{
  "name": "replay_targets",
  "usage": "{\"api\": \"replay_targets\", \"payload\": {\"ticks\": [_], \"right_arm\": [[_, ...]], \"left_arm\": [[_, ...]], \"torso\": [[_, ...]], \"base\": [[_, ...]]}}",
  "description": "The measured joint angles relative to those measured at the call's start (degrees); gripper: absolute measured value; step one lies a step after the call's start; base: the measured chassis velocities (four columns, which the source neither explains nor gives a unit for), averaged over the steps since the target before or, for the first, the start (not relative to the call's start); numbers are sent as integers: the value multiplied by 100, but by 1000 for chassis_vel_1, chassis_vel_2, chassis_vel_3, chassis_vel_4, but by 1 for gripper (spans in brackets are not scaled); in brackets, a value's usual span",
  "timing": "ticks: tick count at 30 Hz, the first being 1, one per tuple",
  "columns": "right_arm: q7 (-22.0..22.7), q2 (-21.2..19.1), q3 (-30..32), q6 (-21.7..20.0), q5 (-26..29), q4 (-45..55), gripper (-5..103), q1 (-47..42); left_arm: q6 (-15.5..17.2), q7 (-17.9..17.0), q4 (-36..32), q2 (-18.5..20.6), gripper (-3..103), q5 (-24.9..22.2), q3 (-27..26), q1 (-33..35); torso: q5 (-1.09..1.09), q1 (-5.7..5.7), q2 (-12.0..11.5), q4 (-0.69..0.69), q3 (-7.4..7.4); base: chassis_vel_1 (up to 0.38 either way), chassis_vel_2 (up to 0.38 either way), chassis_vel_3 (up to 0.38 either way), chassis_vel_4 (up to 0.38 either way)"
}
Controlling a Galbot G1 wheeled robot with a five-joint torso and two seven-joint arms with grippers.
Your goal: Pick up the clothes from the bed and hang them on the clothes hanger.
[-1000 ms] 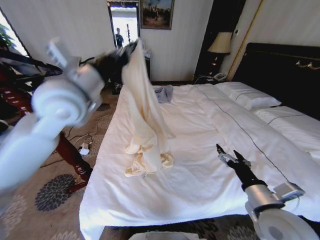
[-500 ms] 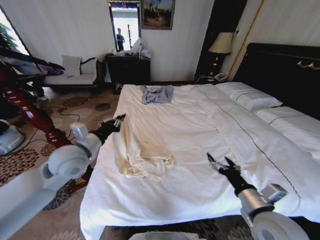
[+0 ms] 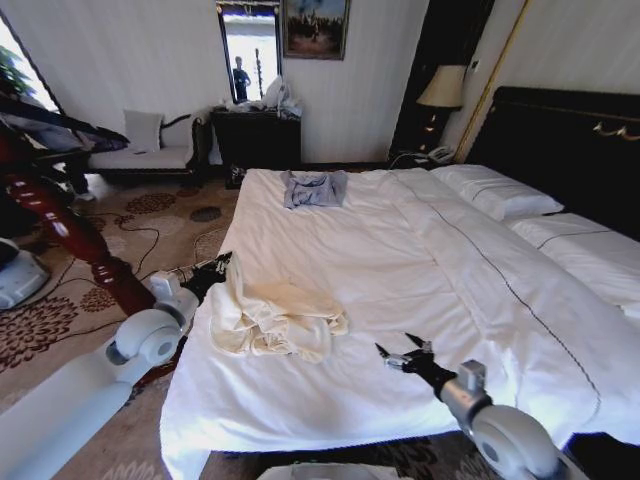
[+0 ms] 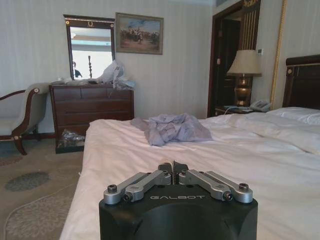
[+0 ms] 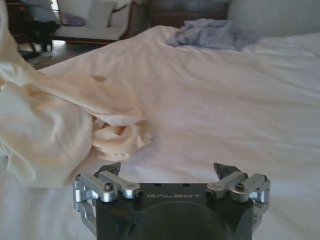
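The clothes (image 3: 268, 318) lie crumpled in a heap on the bed (image 3: 400, 270), near its left edge toward the foot. The left tool (image 3: 218, 270) sits at that edge with its fingers closed together and apparently pinching the heap's upper corner, though the contact itself is hard to make out. The right tool (image 3: 402, 352) hovers low over the sheet just right of the heap, its fingers spread wide and holding nothing.

Soft crumpled cloth clothes (image 3: 265, 318), smooth matt cotton bed (image 3: 400, 260)
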Motion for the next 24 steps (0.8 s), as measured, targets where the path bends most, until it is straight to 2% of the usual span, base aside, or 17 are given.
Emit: {"api": "replay_targets", "payload": {"ticks": [6, 8, 16, 24], "right_arm": [[-283, -91, -806, 226, -317, -495, 100, 664], [-314, -69, -908, 240, -321, -546, 100, 741], [-413, 302, -1933, 71, 238, -781, 100, 1413], [-392, 470, -2036, -124, 536, -912, 100, 1443]], "left_arm": [[4, -61, -213, -63, 2, 95, 50, 297], [4, -61, -232, -63, 2, 113, 39, 346], [12, -124, -192, -53, 2, 98, -9, 390], [25, -171, -298, 8, 2, 57, -88, 485]], "torso": [[-1, 0, 0, -1, 0], [-2, 0, 0, -1, 0], [-2, 0, 0, 0, 0], [-2, 0, 0, -2, -1]], "base": [[0, 0, 0, 0], [0, 0, 0, 0], [0, 0, 0, 0], [0, 0, 0, 0]]}}
